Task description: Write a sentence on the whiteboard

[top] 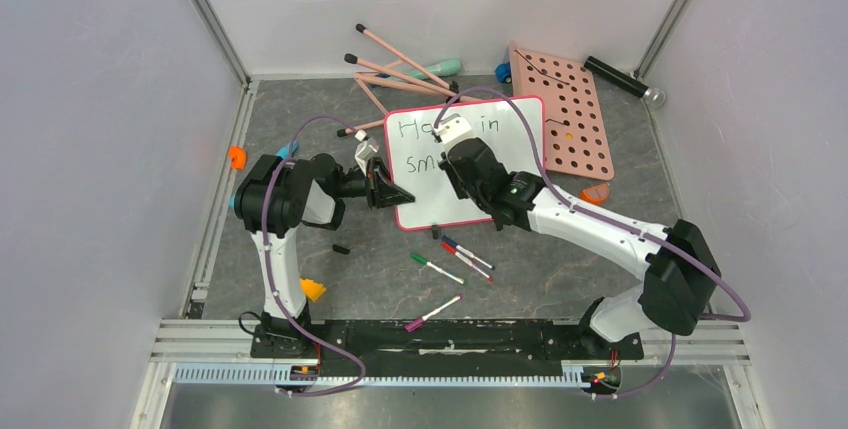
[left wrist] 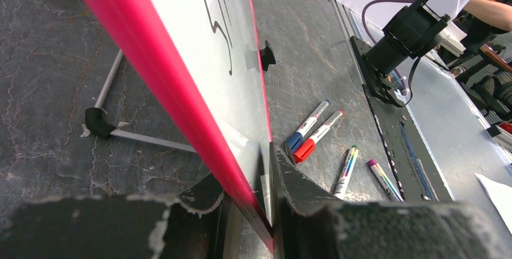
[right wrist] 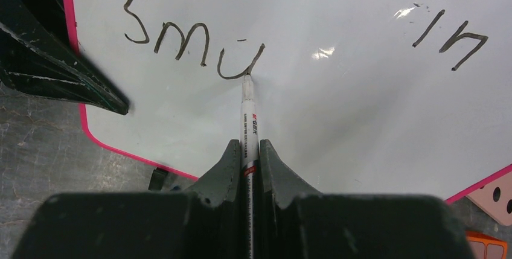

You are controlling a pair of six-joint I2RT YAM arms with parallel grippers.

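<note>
Top external view, nearest first: spare markers (top: 437,268) lie loose on the table (top: 560,269) between the arm bases and the board, just off its near edge. Next comes the whiteboard (top: 420,199), mid-table. The left gripper (left wrist: 256,195) is pinched on its pink rim at the left side, jaws closed on the edge to brace it. The right gripper (right wrist: 247,150) is clamped tight round a marker (right wrist: 249,108), tip touching the white surface at the tail of the third letter in line two. The sentence (right wrist: 181,41) reads "in" up top, with the first word partly hidden under the wrist, and "sm" plus an unfinished letter below — about half done, I'd judge. Furthest back are a pink pegboard (top: 570,114), some pink sticks (top: 400,59) and a black tube (top: 620,79) near the wall. Risks: the brace is only a thin pinch on the rim, so pen pressure or a sideways stroke could skid or pivot the board and wreck the letters. The marker could creep in the jaws and lose contact. The right wrist or its cable sits over line one — a low pass could smear the ink. The board could also knock the spare markers if it shifts toward them.
</note>
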